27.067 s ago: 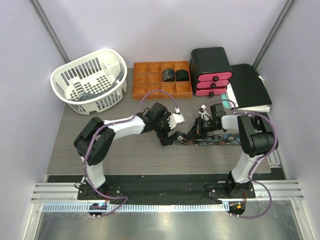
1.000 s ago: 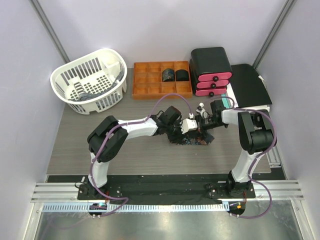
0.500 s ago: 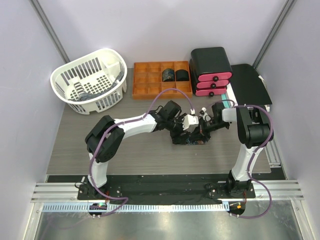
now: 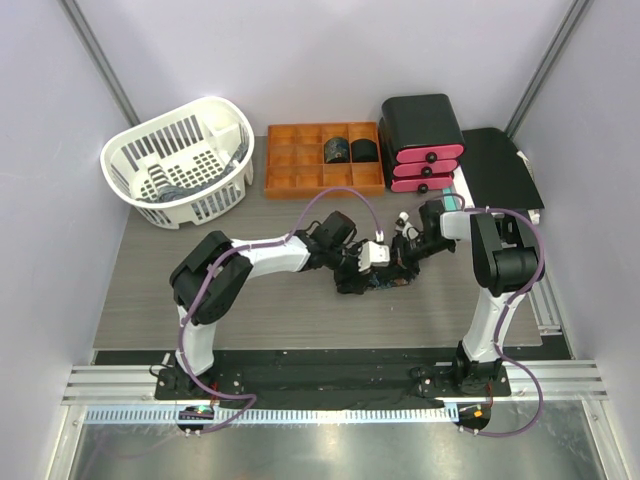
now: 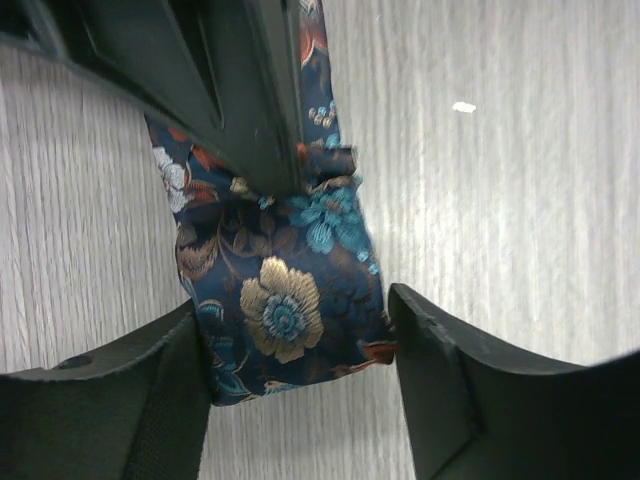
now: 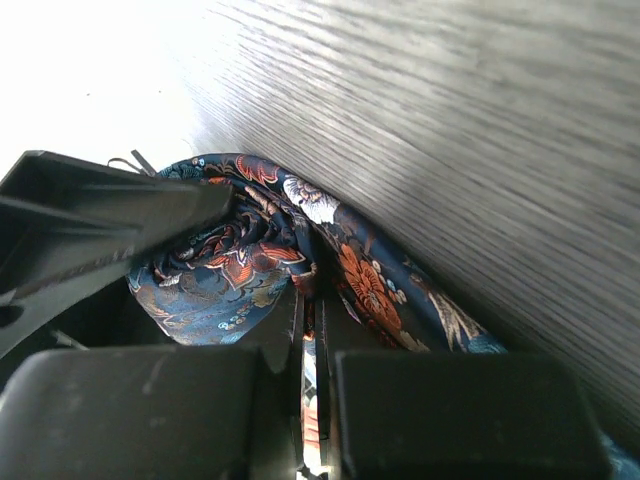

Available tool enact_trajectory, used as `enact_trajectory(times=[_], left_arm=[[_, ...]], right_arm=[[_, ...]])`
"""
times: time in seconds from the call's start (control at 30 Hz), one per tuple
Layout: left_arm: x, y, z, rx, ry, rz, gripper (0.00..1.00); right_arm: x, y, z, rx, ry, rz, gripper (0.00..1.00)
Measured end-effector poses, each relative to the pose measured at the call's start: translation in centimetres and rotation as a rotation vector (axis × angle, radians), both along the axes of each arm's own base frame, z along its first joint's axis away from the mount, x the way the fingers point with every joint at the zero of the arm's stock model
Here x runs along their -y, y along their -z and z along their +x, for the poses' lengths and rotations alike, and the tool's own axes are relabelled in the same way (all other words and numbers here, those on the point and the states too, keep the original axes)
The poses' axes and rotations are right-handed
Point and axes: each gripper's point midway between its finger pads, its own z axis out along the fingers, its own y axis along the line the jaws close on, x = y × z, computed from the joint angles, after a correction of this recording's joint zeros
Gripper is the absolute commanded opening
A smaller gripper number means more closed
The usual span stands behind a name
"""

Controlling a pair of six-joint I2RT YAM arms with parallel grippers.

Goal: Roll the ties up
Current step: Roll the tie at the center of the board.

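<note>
- The tie [image 4: 381,279] lies near the middle of the table [image 4: 250,300], bunched into a small coil. We see no flat length trailing from it in the top view.
- In the right wrist view the tie [image 6: 225,270] shows spiralled layers, slack rather than tight, with 1 fold running down between the fingers.
- The right gripper [image 6: 308,345] is clenched on that fold, and fabric shows in the thin slit between its jaws. In the top view the right gripper [image 4: 406,256] meets the coil from 2 o'clock.
- The left gripper [image 5: 295,315] straddles the tie [image 5: 270,250] with its 2 fingers touching the 2 edges of the fabric. We judge it to be grasping the coil across its width. In the top view the left gripper [image 4: 352,276] sits at 9 o'clock of the coil.
- We judge the rolling itself to be almost done. The step in hand is snugging the coil and keeping it from springing open.
- The next move calls for 1 gripper to hold the whole coil firmly while the other lets go. The coil can then be lifted toward a free compartment.
- 2 rolled ties [image 4: 338,150] sit in the tray [image 4: 290,170] at 11 o'clock of the coil.
- The basket [image 4: 190,205] stands at 10 o'clock and the drawers [image 4: 425,130] at 1 o'clock, both well apart from the coil.
</note>
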Motion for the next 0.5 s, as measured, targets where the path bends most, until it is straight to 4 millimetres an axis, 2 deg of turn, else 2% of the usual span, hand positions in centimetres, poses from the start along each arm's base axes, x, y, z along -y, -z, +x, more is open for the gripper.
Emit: enact_trajectory(times=[0.07,0.23,0.33,0.37,0.4,0.43,0.47,0.5], left_arm=[[-0.21,0.4,0.05,0.006,-0.006,0.004,0.56],[-0.08,0.31,0.52,0.008,-0.039,0.0,0.46],[0.0,0.36,0.72,0.001,-0.056,0.005,0.36],[-0.01,0.39,0.73,-0.002,-0.059,0.007,0.29],[0.01,0.39,0.73,-0.005,-0.06,0.008,0.26],[0.0,0.43,0.71,-0.007,-0.06,0.01,0.22],[-0.05,0.44,0.68,-0.009,-0.059,0.014,0.15],[-0.08,0.43,0.68,-0.009,-0.056,0.019,0.14]], right_arm=[[-0.06,-0.02,0.02,0.002,-0.006,-0.003,0.01],[-0.24,0.01,-0.11,0.01,-0.023,-0.009,0.01],[-0.25,0.0,-0.08,0.014,-0.03,-0.016,0.01],[-0.26,-0.03,-0.06,0.015,-0.032,-0.018,0.01],[-0.26,-0.04,-0.05,0.015,-0.034,-0.02,0.02],[-0.26,-0.06,-0.04,0.017,-0.037,-0.023,0.1],[-0.29,-0.09,-0.03,0.018,-0.039,-0.024,0.14],[-0.31,-0.17,0.02,0.02,-0.043,-0.026,0.16]])
